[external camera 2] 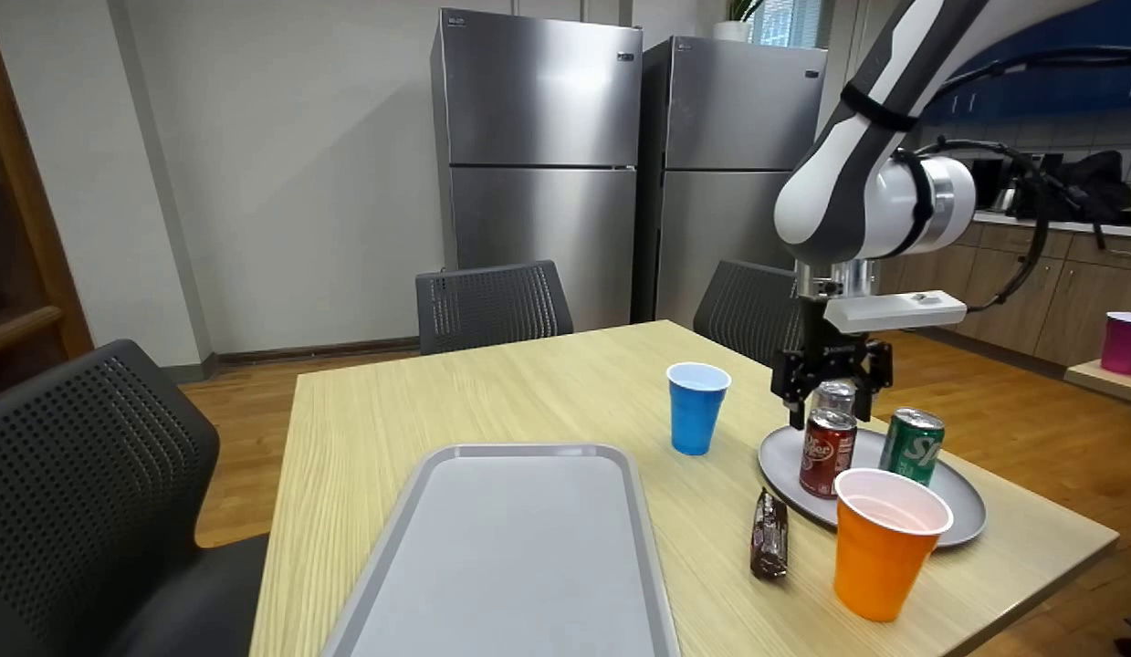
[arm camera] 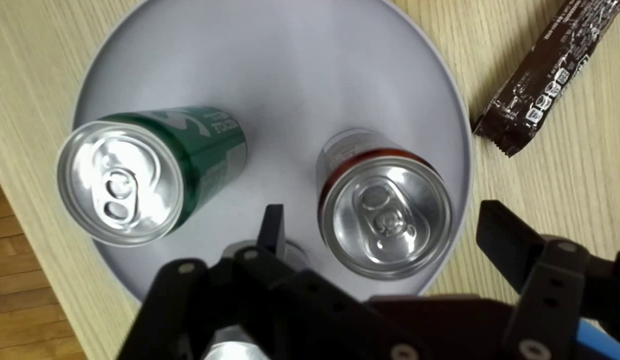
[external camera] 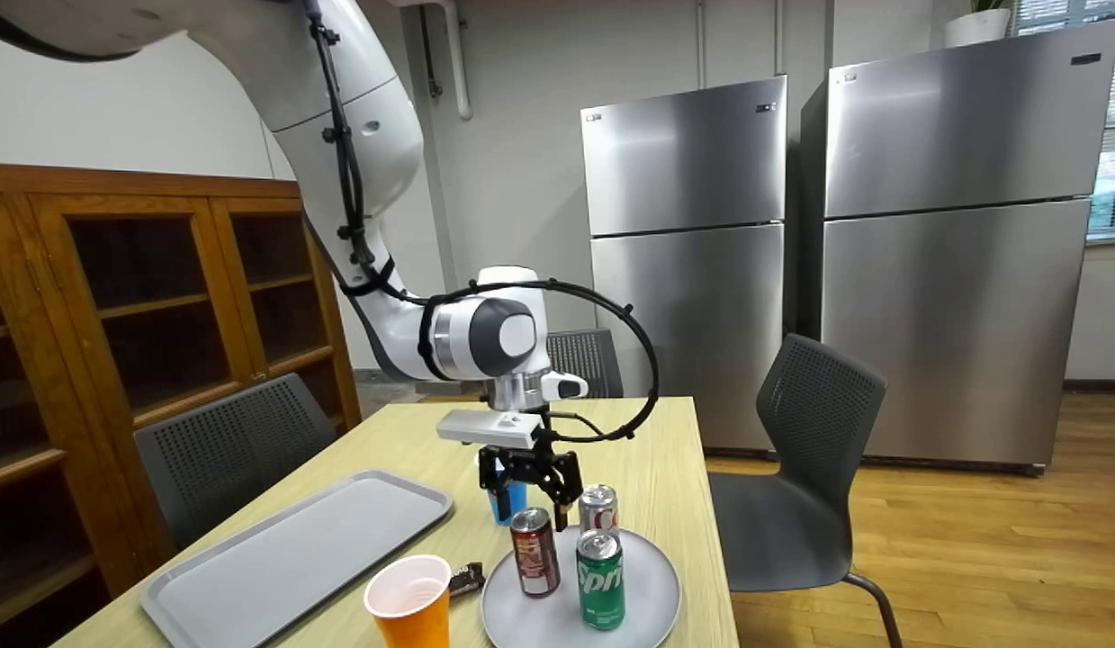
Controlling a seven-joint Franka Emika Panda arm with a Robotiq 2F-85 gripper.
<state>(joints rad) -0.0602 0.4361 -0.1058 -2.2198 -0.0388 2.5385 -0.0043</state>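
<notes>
The plate (arm camera: 269, 60) lies near the edge of the desk (arm camera: 34, 100); on it, open space separates the red can (arm camera: 385, 210) from the green can (arm camera: 159, 172). The jaws stand wide, near the red can's top, gaps showing either side.

Arm (external camera: 377, 153): one, white with dark grey, sloping down from above in both exterior views. Wrist (external camera: 508, 337): white and dark grey, bent so that its end faces downward; silvery flange (external camera: 518, 393) beneath. Housing (external camera: 490, 427): white, flat, oblong, projecting sideways just below the flange. Cable (external camera: 626, 312): black, strapped along the arm with dark bands (external camera 2: 880, 108), standing out in a wide loop beside the wrist. Gripper (external camera 2: 829, 419): black, two-fingered, pointing downward in both exterior views, showing along the lower part of the wrist view. Fingers (arm camera: 507, 240): spread well apart, a broad gap between their pads (arm camera: 274, 227); linkages (arm camera: 547, 302) behind them dark and partly blurred.
</notes>
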